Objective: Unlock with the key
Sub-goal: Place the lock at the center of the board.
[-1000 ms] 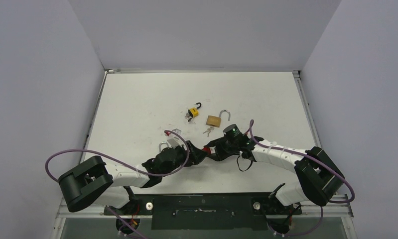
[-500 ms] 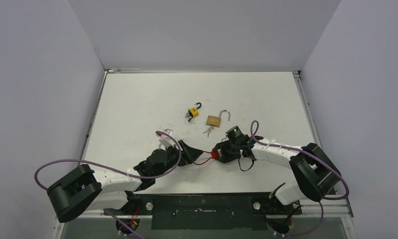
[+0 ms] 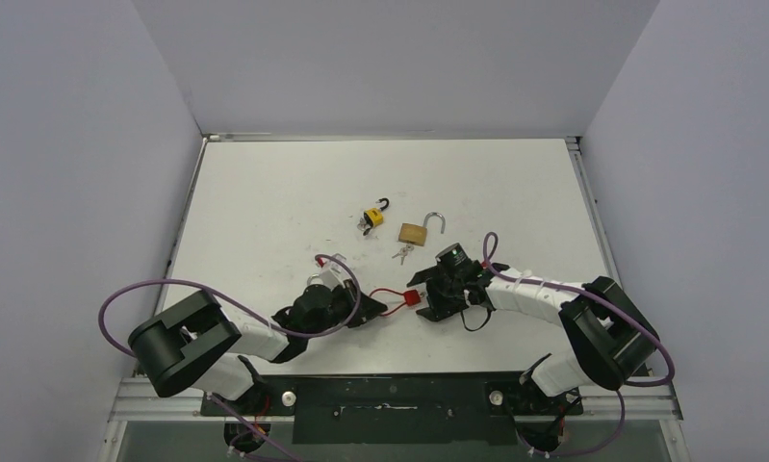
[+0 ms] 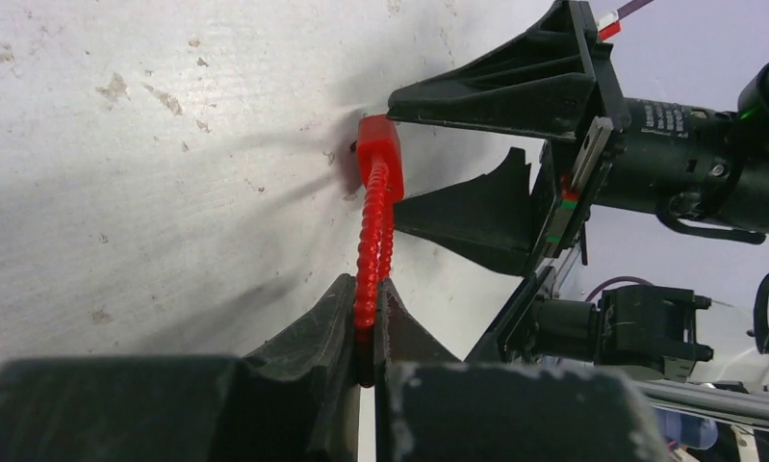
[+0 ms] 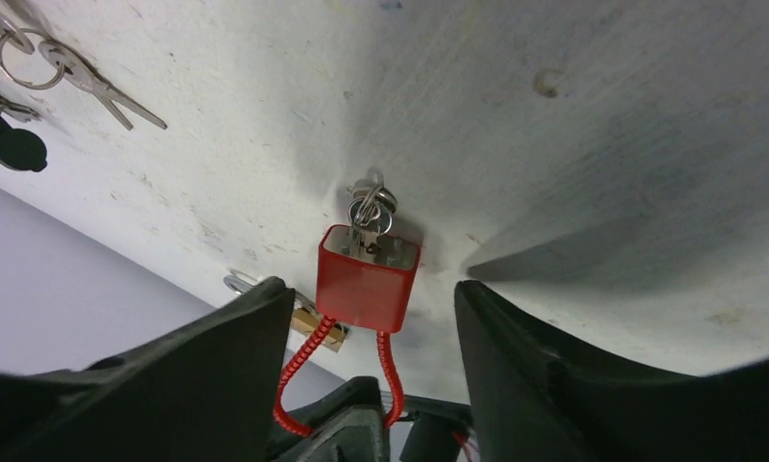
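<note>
Jaws of the left gripper (image 4: 366,322) are squeezed tight on the red cable (image 4: 372,241), the bendy loop of the red lock (image 5: 368,277). The cable runs straight out from them to the lock's boxy body, which lies flat on the white table (image 3: 265,212). It sits near the front edge, about in the middle, between the two arms.

The right gripper (image 3: 426,296) has its jaws apart. One finger is on each side of the lock's body, and I think neither one is touching it. A small silver key (image 5: 369,214) with a ring looks pushed into the end of the lock that faces this gripper.

So I think the left arm is holding the lock steady, and the right arm is getting ready to work the key. Next, the right jaws need to close on the head of the key and turn it.

Farther back on the table lie a brass lock (image 3: 414,232), a yellow lock (image 3: 371,216) and some loose keys (image 3: 400,254).
</note>
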### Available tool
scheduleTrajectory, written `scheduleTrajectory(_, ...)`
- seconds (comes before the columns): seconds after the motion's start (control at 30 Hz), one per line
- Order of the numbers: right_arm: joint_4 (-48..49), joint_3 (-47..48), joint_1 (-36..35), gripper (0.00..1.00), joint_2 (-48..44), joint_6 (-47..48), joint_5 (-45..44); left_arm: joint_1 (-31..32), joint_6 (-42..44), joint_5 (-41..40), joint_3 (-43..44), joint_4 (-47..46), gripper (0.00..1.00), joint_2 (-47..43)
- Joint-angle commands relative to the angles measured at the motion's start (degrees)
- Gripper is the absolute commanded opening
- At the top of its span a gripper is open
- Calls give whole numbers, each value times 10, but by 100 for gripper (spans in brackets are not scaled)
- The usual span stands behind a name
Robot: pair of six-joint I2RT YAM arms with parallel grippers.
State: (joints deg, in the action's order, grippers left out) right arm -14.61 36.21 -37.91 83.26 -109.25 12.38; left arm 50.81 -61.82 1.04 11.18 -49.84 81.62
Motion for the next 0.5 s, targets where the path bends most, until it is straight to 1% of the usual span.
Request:
scheduleTrajectory(0.0,-19,29,5,74,-14,97,-31,-30,2,65,23,-57,0,8)
scheduleTrajectory(0.03,-23,38,8,78,-16,131,-39,-39,3,81,25,-54,0,10)
scheduleTrajectory(0.1,-30,45,16,83,-32,196,-53,-56,10,116,35,-34,0,11)
scheduleTrajectory(0.2,0,23,33,86,-91,305,-77,-81,28,174,58,24,0,8)
scheduleTrajectory(0.23,27,12,44,86,-115,357,-67,-90,36,190,66,48,0,6)
scheduleTrajectory(0.3,95,-4,66,86,-158,528,-29,-108,54,214,85,113,0,-1)
scheduleTrajectory(0.33,99,0,69,86,-171,594,-21,-117,65,226,98,148,2,-2)
scheduleTrajectory(0.4,91,14,68,86,-187,727,-8,-139,85,251,124,207,15,1)
scheduleTrajectory(0.47,73,25,67,87,-191,815,-7,-164,100,265,144,251,27,6)
